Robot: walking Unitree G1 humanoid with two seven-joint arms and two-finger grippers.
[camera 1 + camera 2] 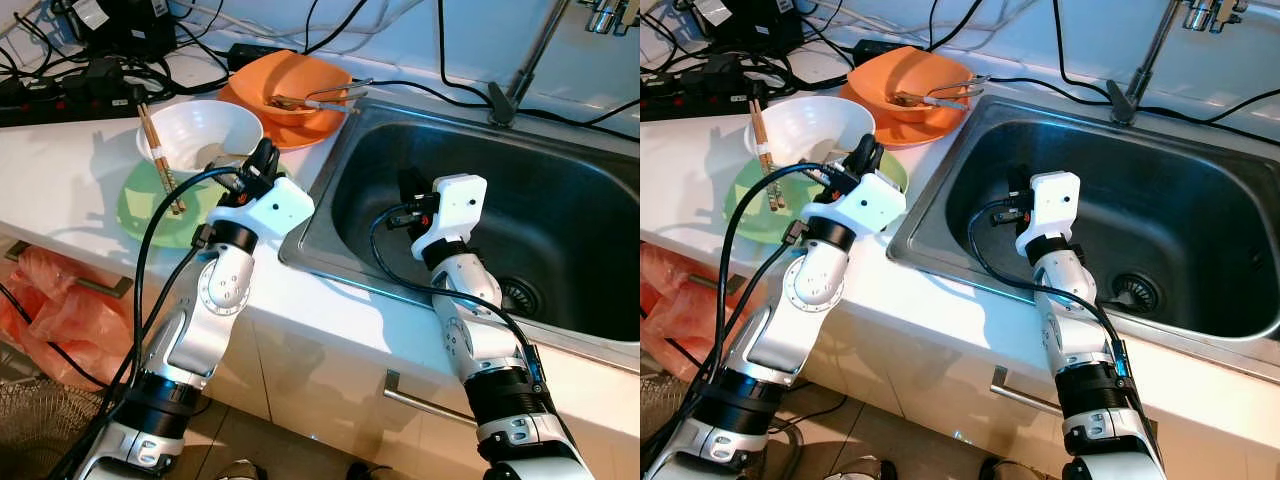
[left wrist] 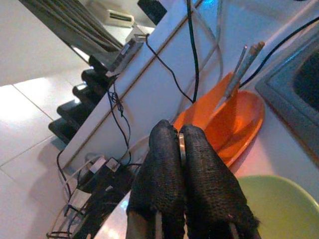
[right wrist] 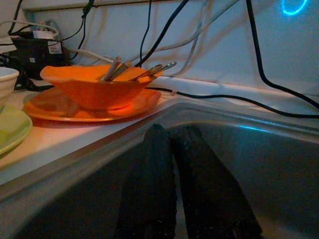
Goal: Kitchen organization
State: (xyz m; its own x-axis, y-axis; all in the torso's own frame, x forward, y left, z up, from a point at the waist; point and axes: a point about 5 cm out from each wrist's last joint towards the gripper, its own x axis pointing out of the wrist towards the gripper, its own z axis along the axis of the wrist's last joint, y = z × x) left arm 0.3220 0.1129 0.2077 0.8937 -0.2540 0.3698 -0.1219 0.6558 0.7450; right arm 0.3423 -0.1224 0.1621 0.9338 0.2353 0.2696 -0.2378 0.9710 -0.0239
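My left tool [image 1: 263,158] is clenched, empty, beside the white bowl [image 1: 205,133] — which sits on the green plate [image 1: 150,205], left of the sink [image 1: 560,215]. Right tool [image 1: 411,188] clenched inside the sink. Bowl probably ceramic — rigid, slippery, breakable; pinch rim away from the chopsticks [image 1: 160,158].

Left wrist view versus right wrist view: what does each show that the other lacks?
Left wrist: the left tool, fingers together, and black power strips along the wall. Right wrist: the right tool, fingers together, down in the sink. Both: the orange bowl holding utensils and the green plate.
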